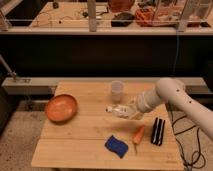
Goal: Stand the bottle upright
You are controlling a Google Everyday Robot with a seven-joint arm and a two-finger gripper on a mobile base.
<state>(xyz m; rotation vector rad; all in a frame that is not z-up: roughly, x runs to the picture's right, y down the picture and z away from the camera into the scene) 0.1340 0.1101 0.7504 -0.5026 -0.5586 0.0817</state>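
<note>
The small whitish bottle is held on its side above the wooden table, right of centre, with its white cap pointing left. My gripper is at the bottle's right end, at the tip of the white arm that reaches in from the right. It is shut on the bottle, whose right part is hidden by the gripper. The bottle is well above the table top, just in front of the translucent cup.
An orange bowl sits at the table's left. A blue sponge and a carrot lie near the front. A black object lies at the right edge. A dark counter stands behind the table.
</note>
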